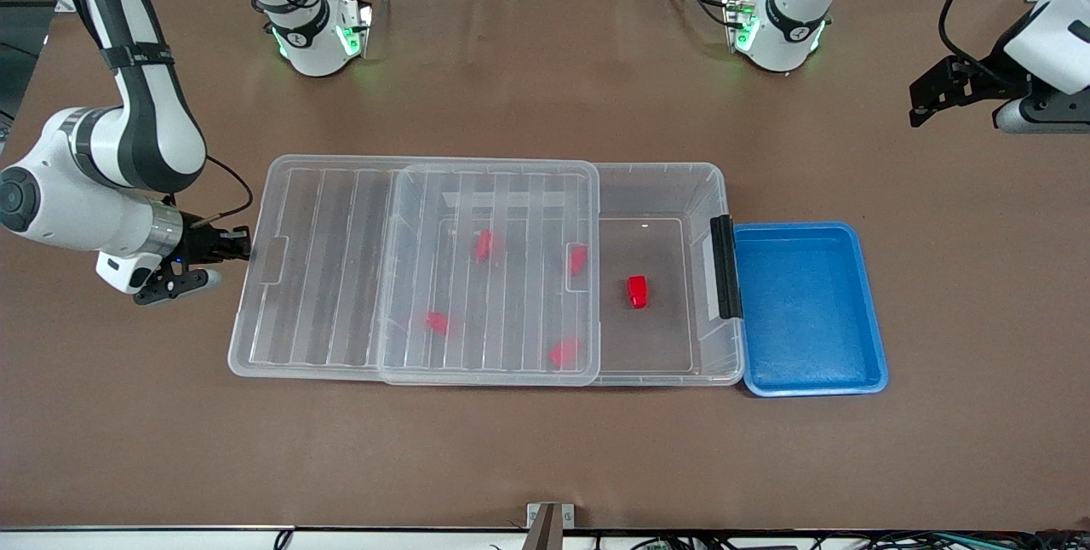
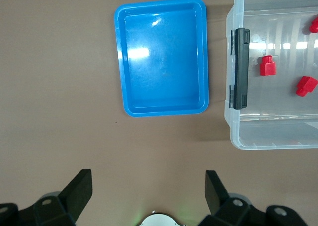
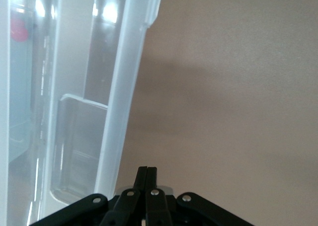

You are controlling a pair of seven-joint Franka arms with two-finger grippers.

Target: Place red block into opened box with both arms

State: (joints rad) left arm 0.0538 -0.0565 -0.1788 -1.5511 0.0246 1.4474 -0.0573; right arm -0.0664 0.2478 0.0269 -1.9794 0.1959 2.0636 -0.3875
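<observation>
The clear box (image 1: 664, 184) lies mid-table, its black latch bar (image 1: 725, 267) at the left arm's end. Its ribbed lid (image 1: 324, 277) is slid toward the right arm's end, so the part by the latch is uncovered. The red block (image 1: 637, 291) lies on the box floor in that uncovered part and also shows in the left wrist view, red block (image 2: 267, 66). My right gripper (image 1: 245, 239) is shut and empty, low beside the lid's end edge (image 3: 124, 112). My left gripper (image 1: 924, 103) hangs open and empty, high over the bare table at the left arm's end.
Several similar red pieces (image 1: 484, 245) lie in the box under the lid. An empty blue tray (image 1: 813, 388) sits against the box's latch end. Cables run round both arm bases along the table's edge farthest from the front camera.
</observation>
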